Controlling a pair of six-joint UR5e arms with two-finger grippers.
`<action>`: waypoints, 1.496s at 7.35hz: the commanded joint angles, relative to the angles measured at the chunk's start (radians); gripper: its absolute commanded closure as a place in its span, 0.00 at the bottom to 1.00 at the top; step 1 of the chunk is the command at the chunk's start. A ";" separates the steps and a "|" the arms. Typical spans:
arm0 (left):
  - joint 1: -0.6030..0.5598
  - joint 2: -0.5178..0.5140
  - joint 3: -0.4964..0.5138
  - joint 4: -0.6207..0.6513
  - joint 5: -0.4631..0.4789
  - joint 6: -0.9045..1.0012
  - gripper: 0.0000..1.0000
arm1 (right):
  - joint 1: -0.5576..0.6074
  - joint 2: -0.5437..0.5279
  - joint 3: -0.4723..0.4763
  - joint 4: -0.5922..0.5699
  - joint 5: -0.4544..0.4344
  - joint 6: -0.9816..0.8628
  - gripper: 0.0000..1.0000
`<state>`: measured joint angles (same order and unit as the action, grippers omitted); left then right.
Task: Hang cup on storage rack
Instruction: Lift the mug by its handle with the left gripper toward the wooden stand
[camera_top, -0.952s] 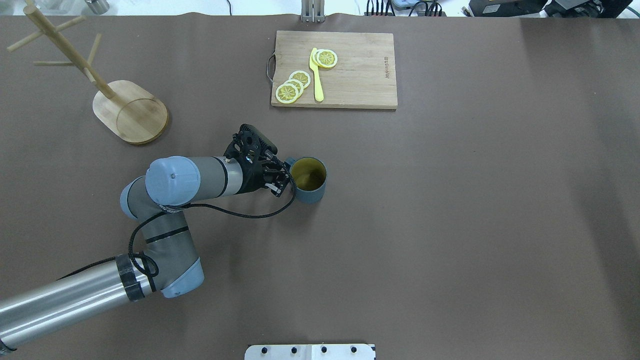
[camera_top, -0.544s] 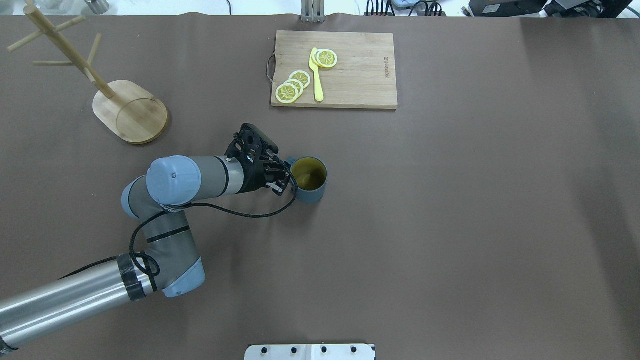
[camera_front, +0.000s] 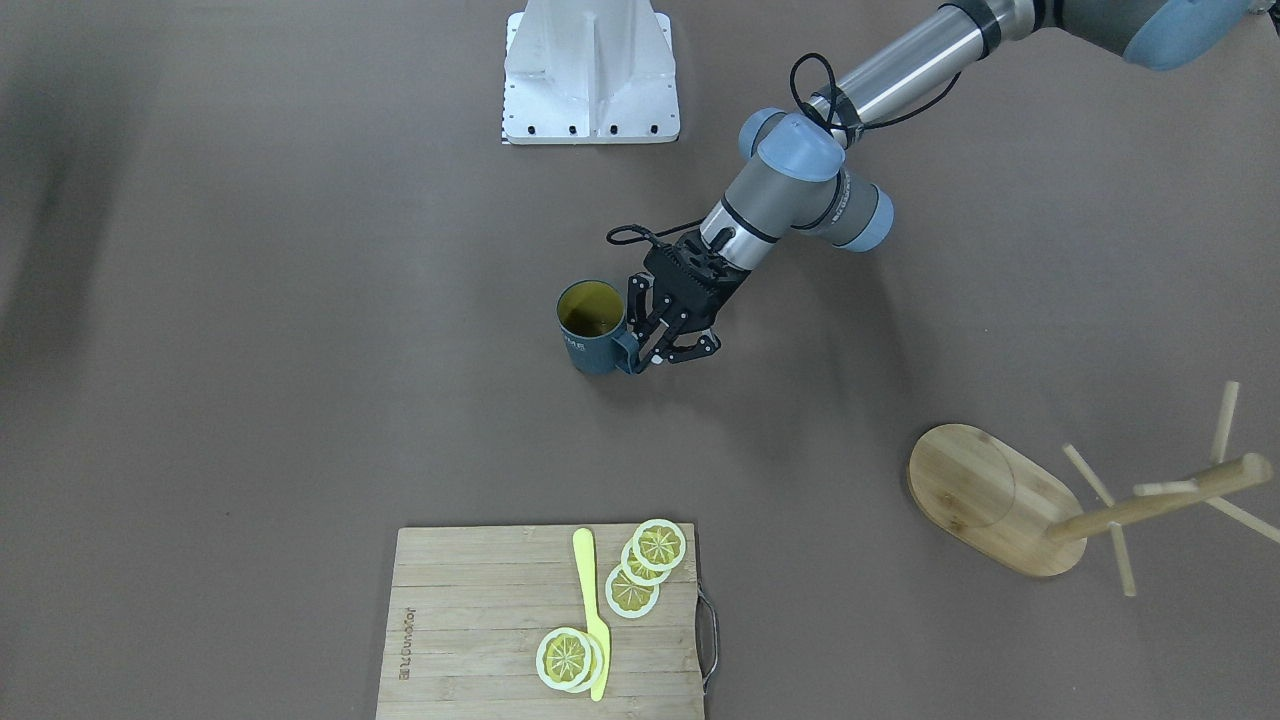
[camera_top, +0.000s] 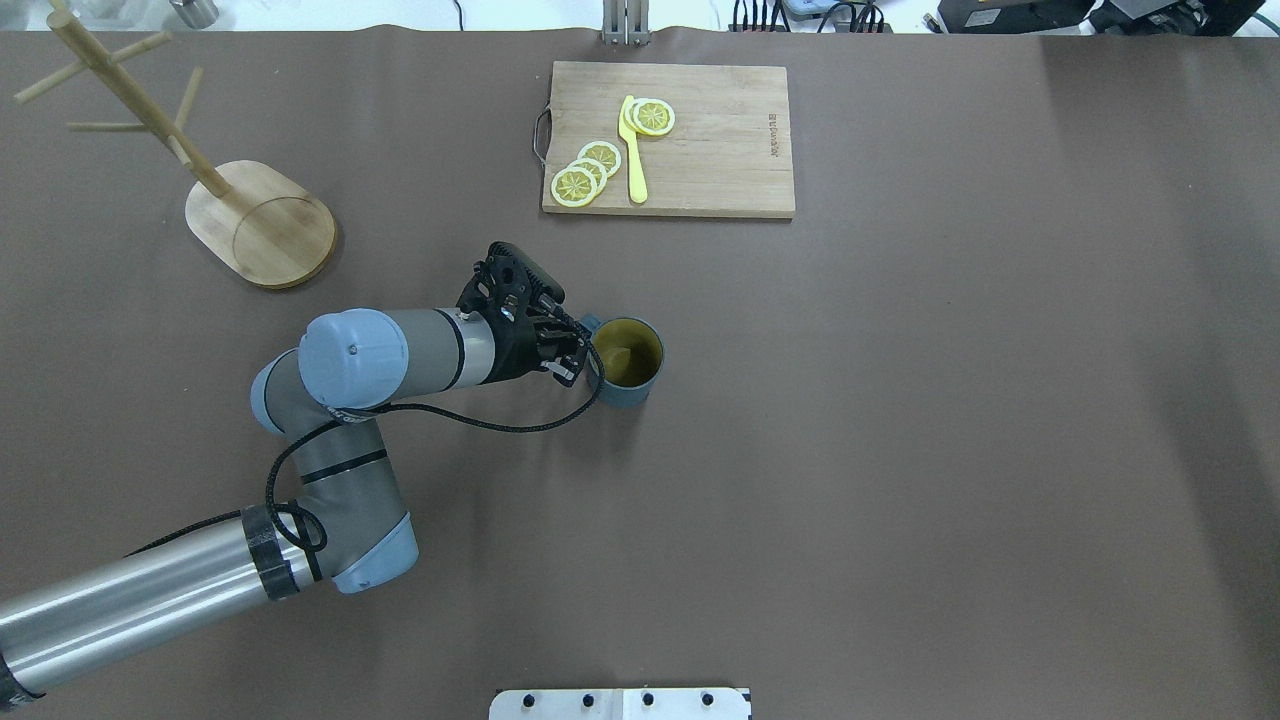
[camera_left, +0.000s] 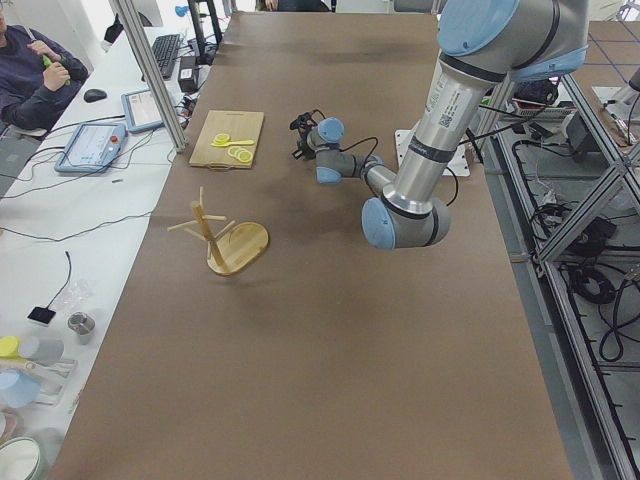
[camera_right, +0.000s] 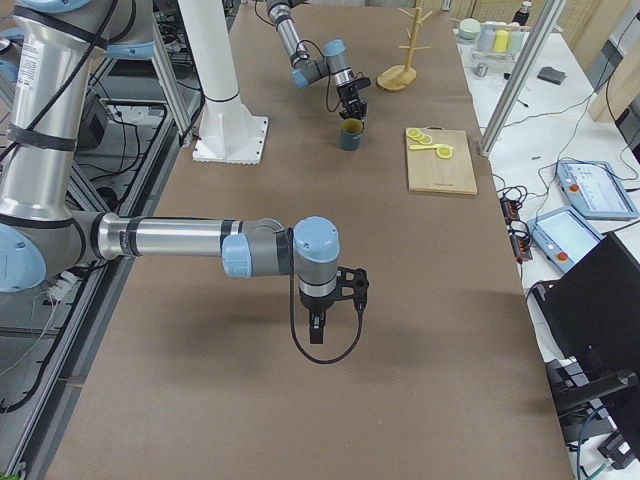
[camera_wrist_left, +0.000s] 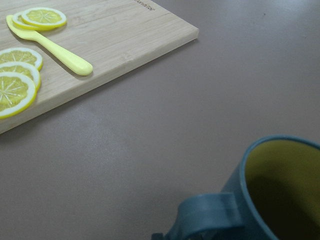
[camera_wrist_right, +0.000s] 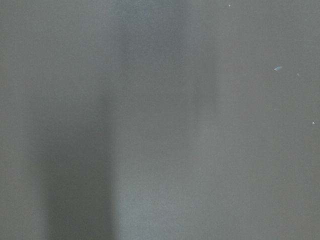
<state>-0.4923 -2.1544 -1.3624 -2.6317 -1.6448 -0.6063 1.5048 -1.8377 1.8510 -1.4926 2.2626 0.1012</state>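
Teal mug, pinched by its handle in the left gripper, may swivel loose; right gripper finger state cannot be told

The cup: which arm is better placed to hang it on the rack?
Left: the left gripper is at the cup, the storage rack on its side; the right gripper hangs far off.

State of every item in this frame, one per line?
cup: upright, empty, held by its handle.
left gripper: shut on the cup's handle.
right gripper: pointing down, open or shut unclear.
storage rack: upright, pegs bare.
cutting board: flat, carrying lemon slices.
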 joint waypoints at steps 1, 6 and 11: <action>-0.003 0.004 -0.001 -0.010 -0.001 -0.038 1.00 | 0.000 0.000 -0.001 0.000 0.000 0.000 0.00; -0.064 0.034 -0.007 -0.244 -0.003 -0.557 1.00 | 0.000 0.000 -0.036 0.002 -0.003 -0.014 0.00; -0.112 0.059 -0.014 -0.367 0.011 -1.383 1.00 | 0.000 0.002 -0.053 0.002 0.000 -0.015 0.00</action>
<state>-0.5916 -2.0954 -1.3747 -2.9670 -1.6450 -1.8023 1.5048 -1.8359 1.7994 -1.4909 2.2614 0.0860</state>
